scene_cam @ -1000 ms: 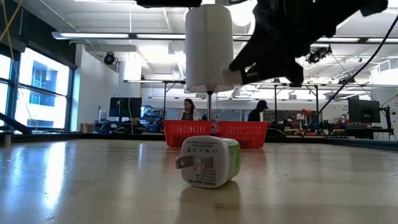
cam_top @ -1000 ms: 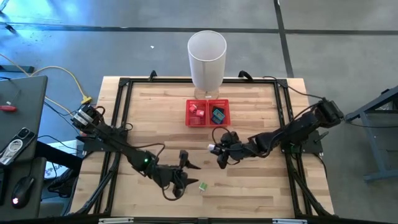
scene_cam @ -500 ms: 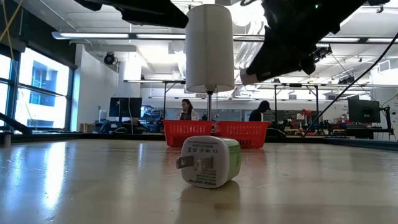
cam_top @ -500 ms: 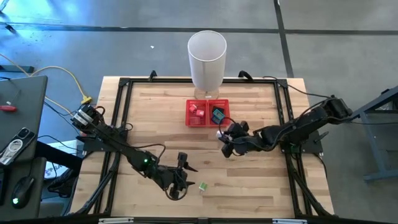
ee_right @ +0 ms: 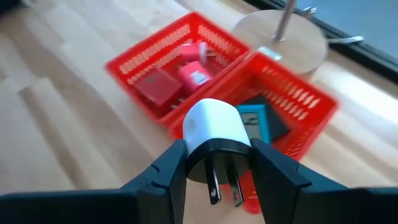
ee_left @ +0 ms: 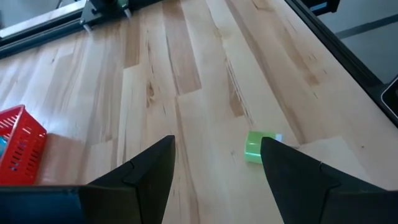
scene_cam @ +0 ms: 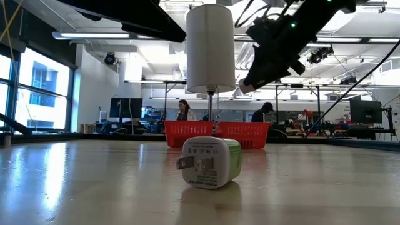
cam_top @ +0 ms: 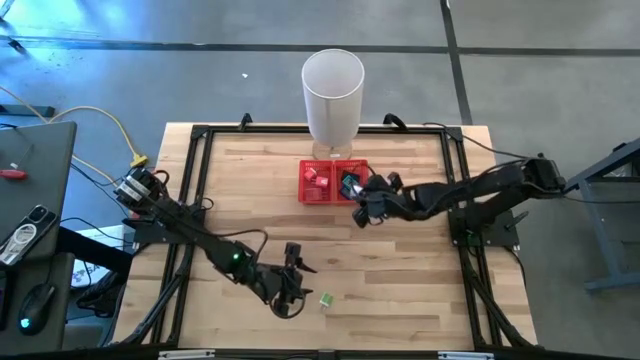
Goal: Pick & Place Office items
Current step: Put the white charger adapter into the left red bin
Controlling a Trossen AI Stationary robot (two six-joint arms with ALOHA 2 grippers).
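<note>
My right gripper [cam_top: 362, 207] hangs just above the near edge of the red mesh tray [cam_top: 309, 192], shut on a white-and-dark plug block [ee_right: 214, 127], one of the office items. The tray's left compartment holds red and pink pieces [ee_right: 180, 78]. Its right compartment holds a teal and a dark piece [ee_right: 256, 121]. A green-white plug block [cam_top: 326, 299] lies on its side near the table's front edge, also in the low view [scene_cam: 209, 162]. My left gripper [cam_top: 298, 287] stands open just left of it, and the green-white block [ee_left: 258, 147] lies ahead of its fingers, apart from them. My right gripper pinches the plug block's dark lower body [ee_right: 208, 155] between its two fingers, one on each side. The fingers slant down from the table's right. The block is lifted clear, its white rounded end toward the tray and its two metal prongs [ee_right: 222, 183] pointing back between the fingers.
A tall white cylinder lamp shade on a thin post with a round wooden foot [ee_right: 280, 37] stands right behind the tray. Black frame rails [cam_top: 195, 170] run round the table. People show in the room beyond in the low view.
My right gripper has carried the white-and-dark plug block toward the table's far edge and up, from mid-table to the tray's near edge, tipping downward more. The block has stayed in its hold. The green-white block has not moved.
</note>
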